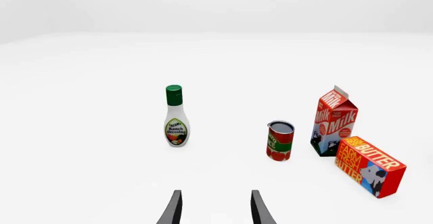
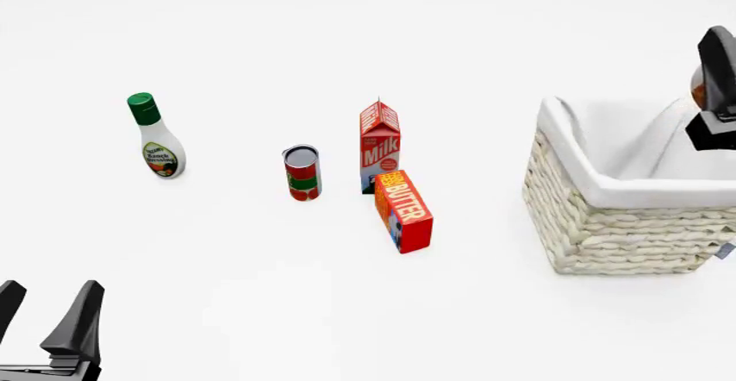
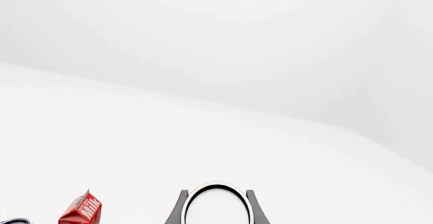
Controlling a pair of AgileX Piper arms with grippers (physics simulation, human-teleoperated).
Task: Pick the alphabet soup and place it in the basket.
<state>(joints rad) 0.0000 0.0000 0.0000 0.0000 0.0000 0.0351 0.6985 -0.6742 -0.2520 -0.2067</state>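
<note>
My right jaws are clenched on the alphabet soup (image 3: 217,206), carried above the basket (image 2: 575,200) so it drops inside the lining, while my left gripper (image 2: 44,316), released and empty, idles well off from the basket, out of the way.

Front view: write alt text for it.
The right gripper hangs over a white-lined wicker basket at right, holding something mostly hidden. Mid-table stand a ranch dressing bottle, a red-and-green can and a milk carton, with a butter box in front; the open left gripper waits lower left.
</note>
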